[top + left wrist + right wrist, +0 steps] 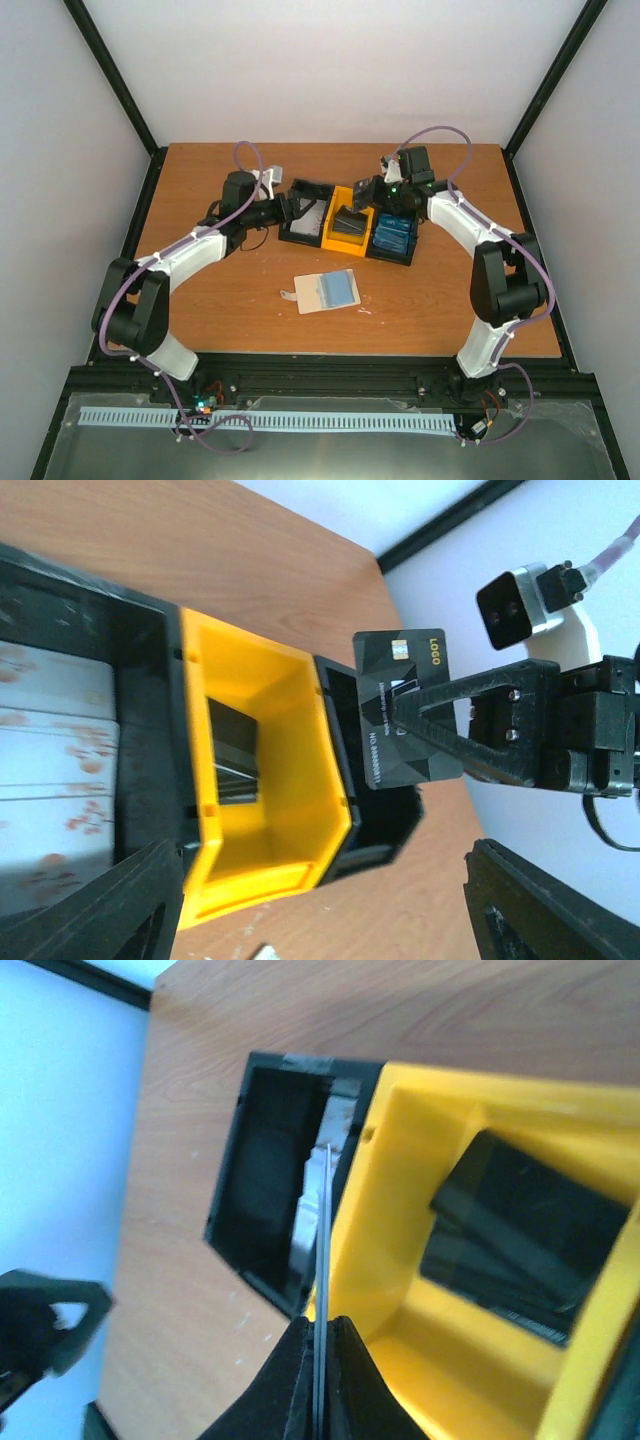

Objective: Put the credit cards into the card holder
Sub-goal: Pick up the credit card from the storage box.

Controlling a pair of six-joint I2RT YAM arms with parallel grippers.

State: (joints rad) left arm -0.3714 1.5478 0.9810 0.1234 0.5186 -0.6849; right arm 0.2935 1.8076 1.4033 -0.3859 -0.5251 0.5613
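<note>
The plastic three-compartment tray is yellow in the middle and black at both ends, with grey-white flat cards blotched reddish-brown in its left end, blue cards in its right, and a dark rectangular plastic card lettered gold over it.

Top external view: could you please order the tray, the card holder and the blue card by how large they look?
1. tray, clearly largest
2. card holder
3. blue card, resting on the card holder and about half its size

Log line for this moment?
right gripper: shut on dark card, above tray | left gripper: open, empty, above tray's left end | blue card: on card holder
</note>
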